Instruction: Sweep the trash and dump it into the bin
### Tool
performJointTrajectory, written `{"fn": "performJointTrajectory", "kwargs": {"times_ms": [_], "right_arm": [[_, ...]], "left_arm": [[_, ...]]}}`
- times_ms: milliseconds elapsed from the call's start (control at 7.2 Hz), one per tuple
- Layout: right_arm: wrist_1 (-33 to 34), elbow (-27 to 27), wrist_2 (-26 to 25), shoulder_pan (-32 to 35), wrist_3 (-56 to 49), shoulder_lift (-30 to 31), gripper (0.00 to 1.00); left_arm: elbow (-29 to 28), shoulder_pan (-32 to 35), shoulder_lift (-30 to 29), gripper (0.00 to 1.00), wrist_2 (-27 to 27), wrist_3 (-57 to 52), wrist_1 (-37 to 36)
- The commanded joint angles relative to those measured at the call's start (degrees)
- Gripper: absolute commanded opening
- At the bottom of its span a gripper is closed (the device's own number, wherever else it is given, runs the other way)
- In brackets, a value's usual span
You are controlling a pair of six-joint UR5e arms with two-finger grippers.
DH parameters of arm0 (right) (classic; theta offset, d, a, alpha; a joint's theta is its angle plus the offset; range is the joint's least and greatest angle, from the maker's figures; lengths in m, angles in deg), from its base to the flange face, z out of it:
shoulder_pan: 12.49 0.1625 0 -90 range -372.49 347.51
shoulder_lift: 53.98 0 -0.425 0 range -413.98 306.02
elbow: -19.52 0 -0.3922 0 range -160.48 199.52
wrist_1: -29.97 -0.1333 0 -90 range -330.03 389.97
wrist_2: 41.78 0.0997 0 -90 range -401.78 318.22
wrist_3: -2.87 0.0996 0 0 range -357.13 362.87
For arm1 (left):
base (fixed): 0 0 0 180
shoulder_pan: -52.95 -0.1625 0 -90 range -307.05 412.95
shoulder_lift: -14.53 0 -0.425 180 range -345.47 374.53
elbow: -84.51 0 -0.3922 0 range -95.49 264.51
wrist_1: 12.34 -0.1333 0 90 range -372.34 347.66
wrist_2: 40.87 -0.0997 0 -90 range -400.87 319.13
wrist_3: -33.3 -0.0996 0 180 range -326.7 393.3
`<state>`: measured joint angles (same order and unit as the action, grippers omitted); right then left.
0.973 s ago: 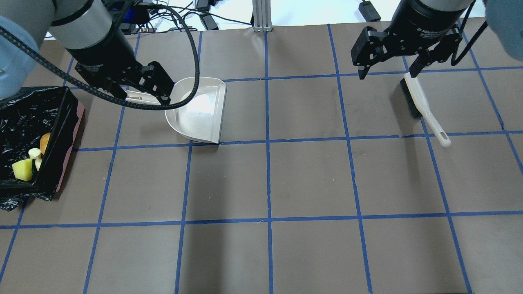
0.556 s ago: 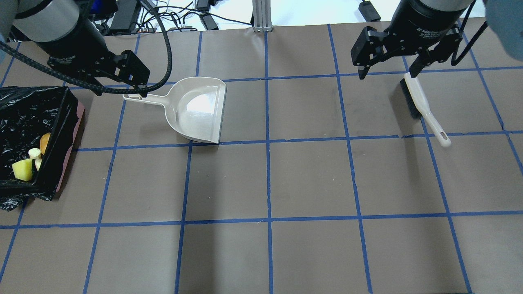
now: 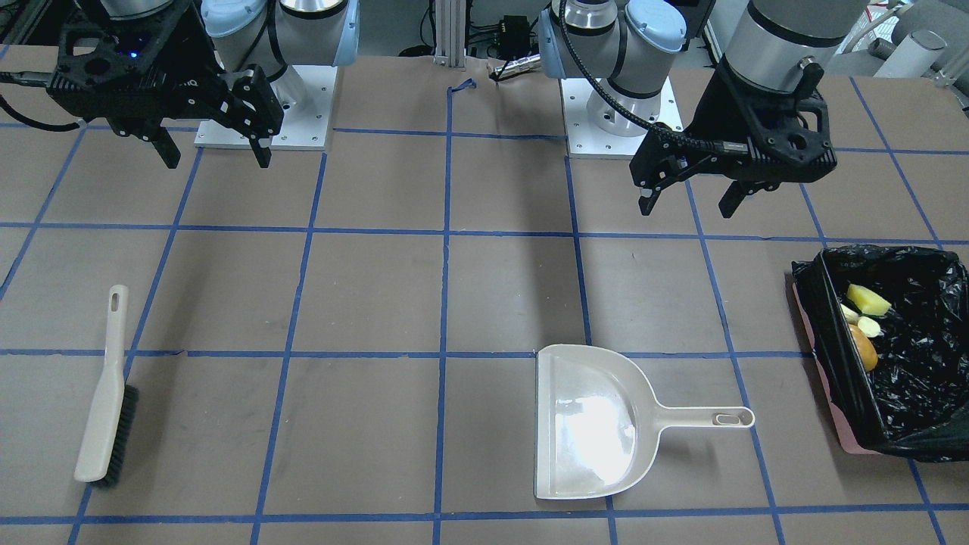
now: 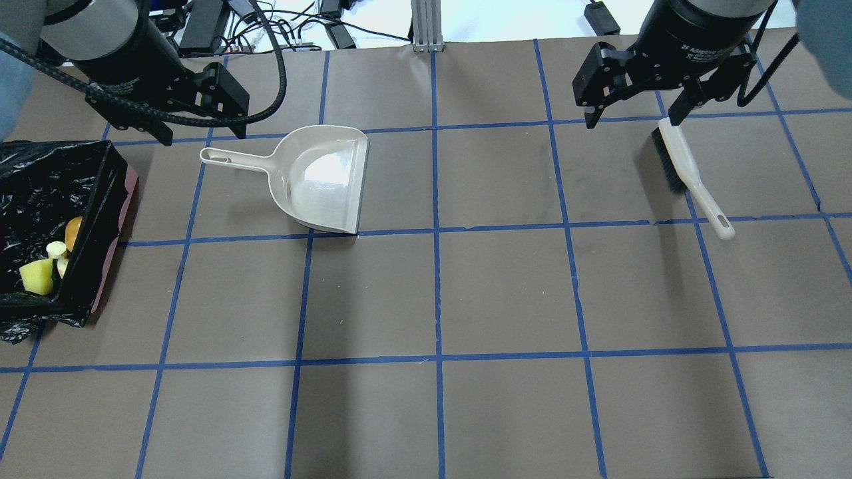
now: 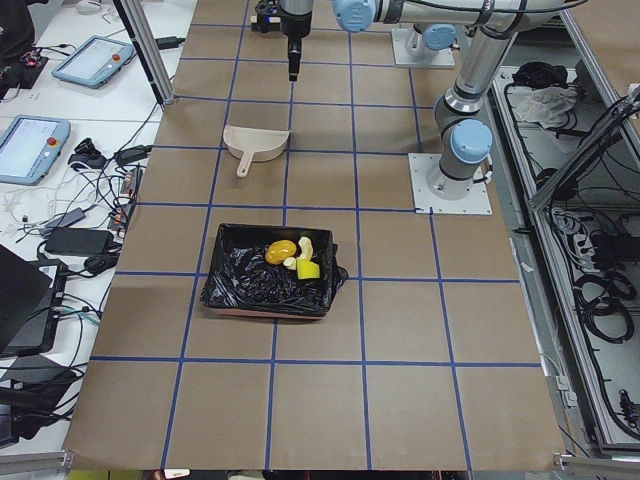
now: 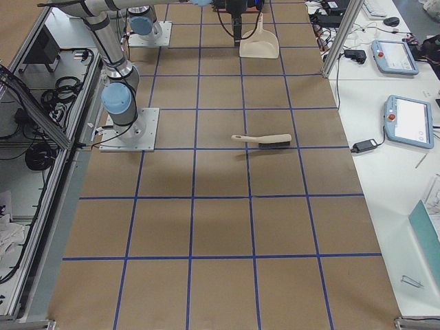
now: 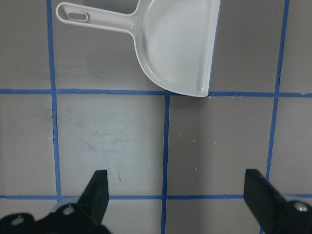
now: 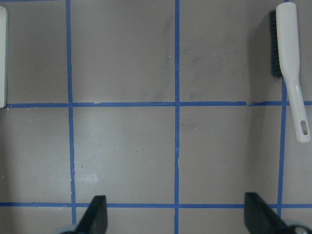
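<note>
The trash lies inside the bin (image 4: 100, 219): a yellow sponge block (image 4: 36, 277), a tan bread-like piece (image 4: 56, 251) and a golden-brown potato lump (image 4: 73, 231). The bin is pink with a black bag and stands at the table's left edge; it also shows in the front view (image 3: 829, 333). My left gripper (image 4: 200, 128) is open and empty, raised behind the handle of the cream dustpan (image 4: 323, 179). My right gripper (image 4: 631, 120) is open and empty above the far end of the brush (image 4: 685, 169).
The dustpan lies flat and empty, its mouth toward the table's middle, and shows in the left wrist view (image 7: 175, 44). The brush lies on its side at the back right, as in the right wrist view (image 8: 290, 63). Blue tape lines grid the brown table.
My left gripper has drawn back off the dustpan handle toward the table's rear. The dustpan stays where it lay. The right arm has not moved.
</note>
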<state>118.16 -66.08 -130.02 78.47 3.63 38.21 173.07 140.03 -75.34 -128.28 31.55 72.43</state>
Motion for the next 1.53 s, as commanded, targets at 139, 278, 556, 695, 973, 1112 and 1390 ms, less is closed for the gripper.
{"fn": "performJointTrajectory", "kwargs": {"times_ms": [139,278,556,695,973,1112,1390], "right_arm": [[-0.30,0.00,-0.79,-0.18,-0.06,-0.09,1.00],[0.22,0.00,-0.18,-0.26,-0.15,-0.09,1.00],[-0.30,0.00,-0.09,-0.18,0.20,0.00,1.00],[-0.13,0.00,0.00,-0.18,0.12,-0.09,1.00],[-0.04,-0.26,-0.09,-0.09,0.03,-0.35,1.00],[-0.21,-0.35,-0.35,-0.09,-0.15,-0.26,1.00],[-0.30,-0.35,-0.52,-0.18,-0.15,-0.09,1.00]], "left_arm": [[0.30,4.14,-0.31,1.00,0.05,0.96,-2.42],[0.30,4.33,-0.22,1.00,0.05,0.87,-2.33],[0.74,4.33,-0.22,1.00,0.31,0.61,-2.33],[0.74,4.33,-0.39,1.00,-0.03,0.52,-2.33],[0.74,3.98,-0.48,1.00,-0.74,0.35,-2.15],[0.74,3.98,-0.74,1.00,-4.40,0.43,-1.72],[0.83,3.54,-0.57,1.00,-5.05,0.35,-0.58]]}}
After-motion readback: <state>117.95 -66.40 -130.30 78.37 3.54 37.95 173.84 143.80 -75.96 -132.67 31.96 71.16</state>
